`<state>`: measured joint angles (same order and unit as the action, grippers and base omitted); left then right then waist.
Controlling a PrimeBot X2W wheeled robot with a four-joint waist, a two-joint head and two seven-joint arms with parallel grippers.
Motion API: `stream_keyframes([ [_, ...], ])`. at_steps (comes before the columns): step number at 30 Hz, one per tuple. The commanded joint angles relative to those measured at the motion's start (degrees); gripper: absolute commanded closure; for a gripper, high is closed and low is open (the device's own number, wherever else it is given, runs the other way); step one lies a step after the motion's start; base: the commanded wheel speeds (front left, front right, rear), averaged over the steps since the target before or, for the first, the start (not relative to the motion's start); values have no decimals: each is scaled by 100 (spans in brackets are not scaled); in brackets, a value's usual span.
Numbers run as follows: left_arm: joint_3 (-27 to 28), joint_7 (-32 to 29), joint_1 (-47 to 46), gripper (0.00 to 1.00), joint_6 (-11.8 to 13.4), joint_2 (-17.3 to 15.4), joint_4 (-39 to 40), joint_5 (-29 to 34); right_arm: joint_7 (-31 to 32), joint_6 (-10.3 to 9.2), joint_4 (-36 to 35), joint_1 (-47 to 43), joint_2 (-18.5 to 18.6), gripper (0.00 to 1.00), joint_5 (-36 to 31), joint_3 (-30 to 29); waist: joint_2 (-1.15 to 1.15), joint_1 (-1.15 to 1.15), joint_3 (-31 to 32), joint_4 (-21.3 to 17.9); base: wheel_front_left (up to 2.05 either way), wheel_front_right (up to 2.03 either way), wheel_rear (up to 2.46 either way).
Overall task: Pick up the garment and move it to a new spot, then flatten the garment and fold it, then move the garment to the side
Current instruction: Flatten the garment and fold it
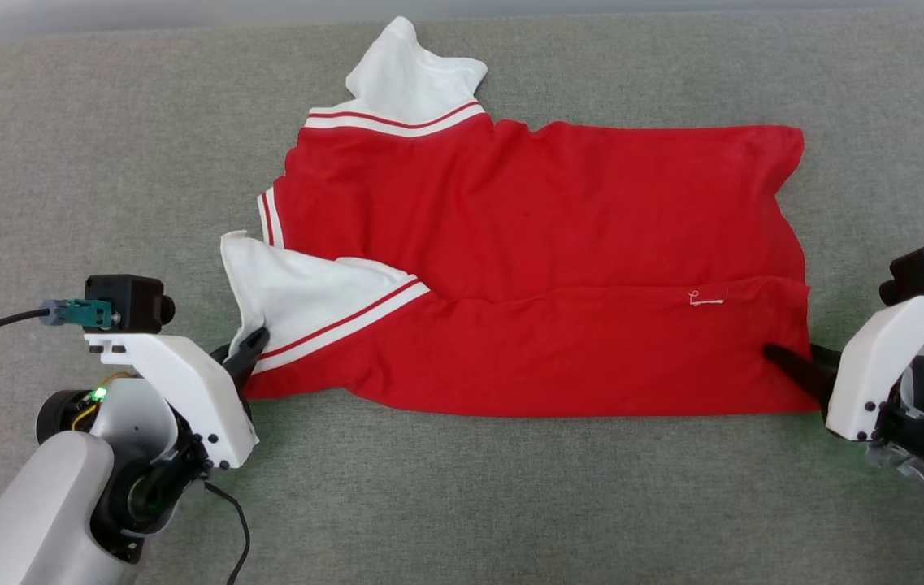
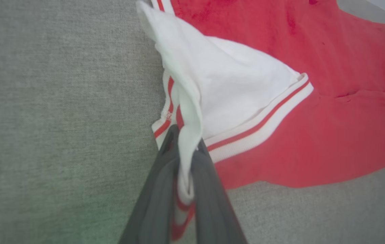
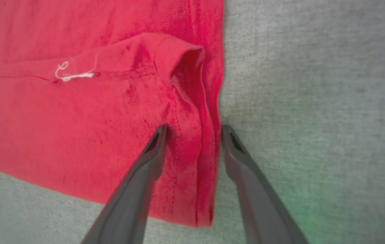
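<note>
The soft red jersey-style T-shirt (image 1: 543, 244), white-sleeved with striped trim, lies partly folded across the middle of the grey fabric-covered table (image 1: 104, 162). Light and limp, it will probably sag and drag, so corners hold best. The left gripper (image 2: 186, 142) pinches the near white sleeve (image 2: 233, 88). The right gripper (image 3: 195, 130) stands spread astride the hem edge (image 3: 209, 169).

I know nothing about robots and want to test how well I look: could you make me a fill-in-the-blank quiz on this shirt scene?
The left gripper is shut on a ____ sleeve of the garment.
The right gripper holds its jaws ____, one on each side of the red edge.
The garment lies on a ____ cloth surface.
Missing words: white; open; grey.
</note>
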<state>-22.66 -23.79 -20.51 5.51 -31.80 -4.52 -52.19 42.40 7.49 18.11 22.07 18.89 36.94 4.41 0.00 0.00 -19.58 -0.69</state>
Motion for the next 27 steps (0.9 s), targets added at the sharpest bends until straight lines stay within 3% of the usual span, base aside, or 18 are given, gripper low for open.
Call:
stream_keyframes([
  [1,13,-10,5,100,11,-4,14,-20,179,0,298,-177,-215,100,63,284,0,0,-3,-10,0,0,0],
  [8,35,-58,112,100,45,-28,-10,-104,-83,0,142,88,47,100,230,491,0,0,156,-79,0,0,0],
  [14,43,-51,317,100,91,-63,-46,-166,-346,0,-175,-14,186,100,282,718,0,0,653,-121,0,0,0],
  [27,67,-53,1609,100,558,-324,435,-242,-231,-1,-861,-986,442,100,437,961,0,0,1691,-110,0,0,0],
])
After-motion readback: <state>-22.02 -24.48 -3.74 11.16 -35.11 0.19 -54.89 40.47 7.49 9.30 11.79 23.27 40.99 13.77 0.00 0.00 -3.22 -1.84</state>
